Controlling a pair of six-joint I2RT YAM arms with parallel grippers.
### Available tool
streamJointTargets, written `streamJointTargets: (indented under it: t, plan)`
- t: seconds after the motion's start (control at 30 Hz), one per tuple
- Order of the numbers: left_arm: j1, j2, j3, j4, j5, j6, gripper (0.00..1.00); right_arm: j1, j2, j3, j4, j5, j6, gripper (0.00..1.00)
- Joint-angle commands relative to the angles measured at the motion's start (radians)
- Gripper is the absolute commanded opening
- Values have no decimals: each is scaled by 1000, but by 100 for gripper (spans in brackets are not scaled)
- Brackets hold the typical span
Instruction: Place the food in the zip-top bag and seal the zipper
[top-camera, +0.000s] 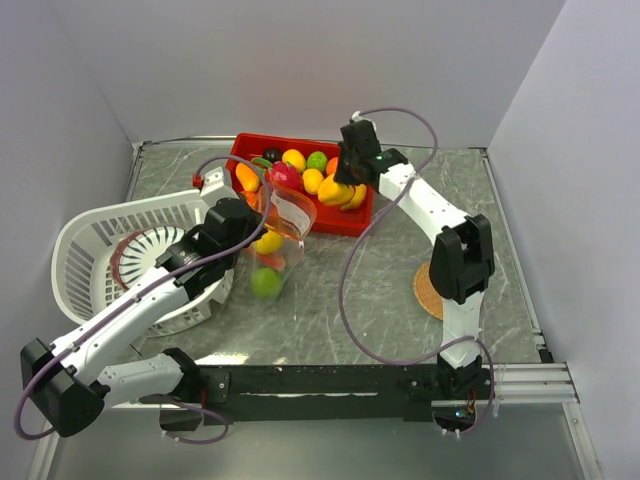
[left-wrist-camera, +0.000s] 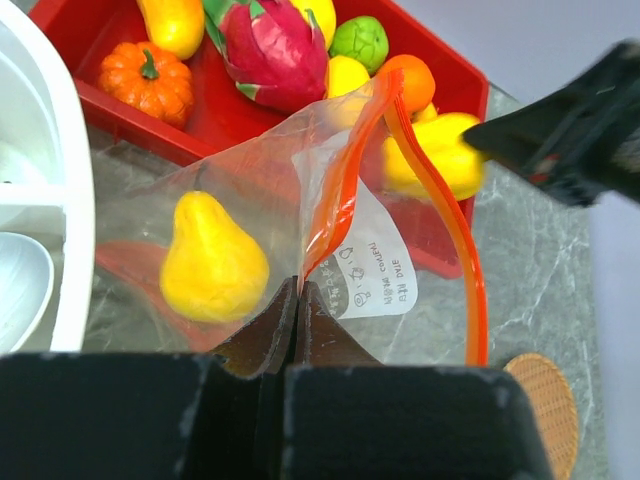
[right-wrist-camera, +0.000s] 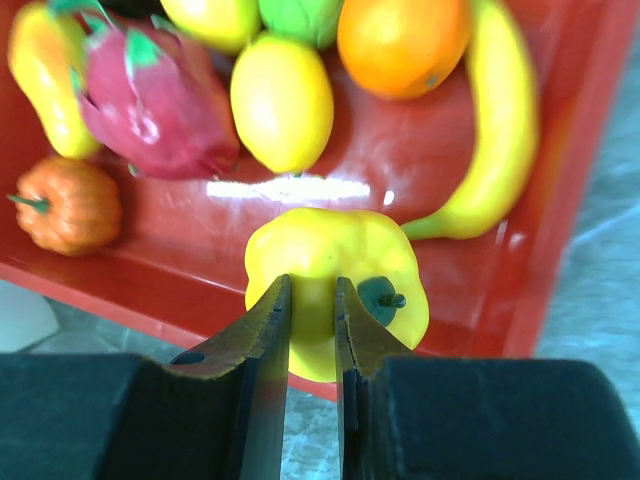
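Beside the red tray (top-camera: 352, 224), your left hand (left-wrist-camera: 297, 288) pinches the zip-top bag (top-camera: 287, 216) open, with a pear (left-wrist-camera: 212, 260) and a lime (top-camera: 265, 283) inside. Your right hand (right-wrist-camera: 312, 300) looks clamped on a yellow pepper (right-wrist-camera: 335, 255). More fruit remains, and the zipper (left-wrist-camera: 445, 205) is unsealed.

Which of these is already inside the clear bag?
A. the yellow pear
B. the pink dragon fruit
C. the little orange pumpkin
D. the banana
A: the yellow pear shows through the plastic of the zip-top bag, while the banana, pumpkin and dragon fruit lie in the red tray.
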Motion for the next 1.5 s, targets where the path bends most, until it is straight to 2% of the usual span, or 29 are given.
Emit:
streamJointTargets:
  t: [0.0, 0.23, 0.43, 0.63, 0.8, 1.0, 1.03, 1.1, 1.13, 1.2, 1.23, 1.3, 1.47]
  plan:
    - [1, 29, 37, 64, 14, -1, 1, -17, -99, 0, 5, 50, -18, 9]
    - [1, 115, 74, 90, 28, 7, 1, -17, -188, 19, -24, 70, -32, 8]
    - [1, 173, 104, 116, 46, 2, 1, -3, -329, -23, -25, 85, -44, 8]
    - [1, 212, 143, 131, 60, 8, 1, 74, -469, -57, -24, 67, -50, 8]
    - [1, 215, 163, 138, 59, 8, 1, 195, -500, -97, -13, 73, -43, 9]
    - [1, 172, 146, 144, 62, -3, 1, 239, -435, -102, 1, 53, -30, 12]
    - [1, 167, 143, 144, 62, -6, 1, 239, -405, -96, -2, 42, -33, 28]
    - [1, 154, 129, 154, 63, -7, 1, 241, -382, -68, -16, 24, -37, 48]
    - [1, 151, 123, 160, 68, -6, 1, 241, -375, -65, -12, 22, -40, 66]
    - [1, 144, 114, 167, 73, -4, 1, 241, -380, -60, -7, 25, -50, 76]
    - [1, 144, 114, 164, 74, -4, 1, 241, -389, -57, -2, 27, -52, 85]
    - [1, 141, 111, 167, 74, -6, 1, 241, -394, -42, -10, 34, -61, 89]
    - [1, 131, 98, 173, 65, -6, 1, 227, -421, -40, -10, 93, -81, 87]
